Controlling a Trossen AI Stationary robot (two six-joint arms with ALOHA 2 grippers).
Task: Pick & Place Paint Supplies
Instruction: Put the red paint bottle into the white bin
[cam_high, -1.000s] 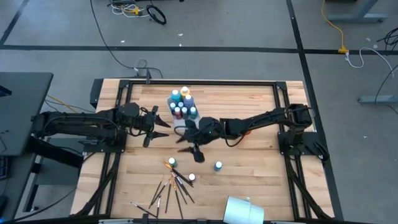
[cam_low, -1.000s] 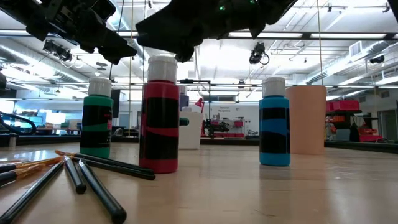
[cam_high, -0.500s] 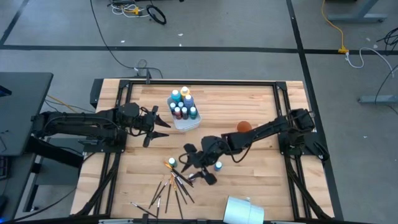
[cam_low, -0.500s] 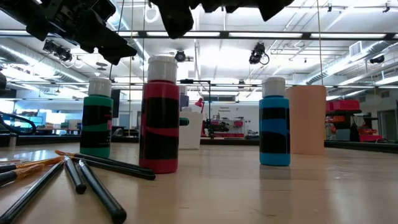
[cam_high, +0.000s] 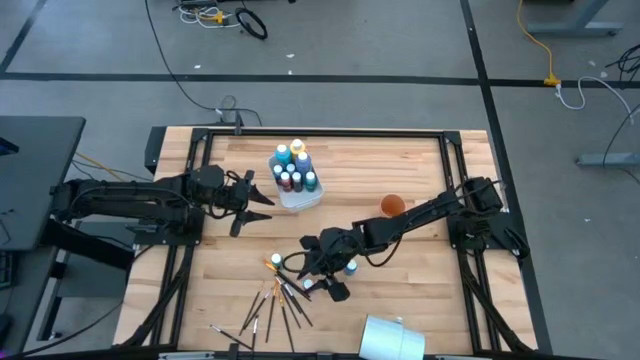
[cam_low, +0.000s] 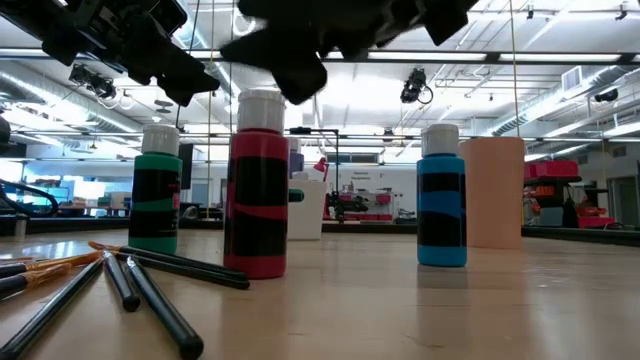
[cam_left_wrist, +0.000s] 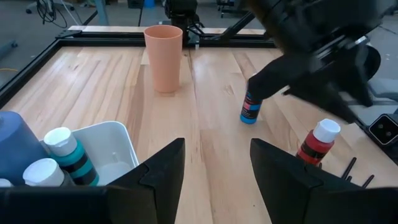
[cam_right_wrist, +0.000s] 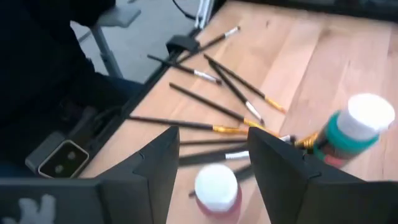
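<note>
A red paint bottle (cam_right_wrist: 216, 186) with a white cap stands on the table near several dark-tipped brushes (cam_right_wrist: 214, 93). My right gripper (cam_right_wrist: 212, 134) hangs open just above it, one finger on either side of the cap (cam_low: 260, 100), touching nothing. A green bottle (cam_low: 157, 195) and a blue bottle (cam_low: 441, 200) stand on either side of the red one. My left gripper (cam_high: 262, 197) waits open beside a white tray (cam_left_wrist: 115, 146) that holds several more bottles (cam_high: 293, 168).
An orange cup (cam_high: 392, 205) stands right of the table's centre. A white object (cam_high: 390, 340) lies at the near edge. The brushes (cam_high: 275, 305) lie fanned out near the front edge, left of centre. A dark metal frame (cam_high: 320, 131) runs round the table.
My right gripper has swung from beside the tray toward the table's near edge and come down over the red bottle, tipping further downward. It has stayed open. The bottles and brushes have not moved.
</note>
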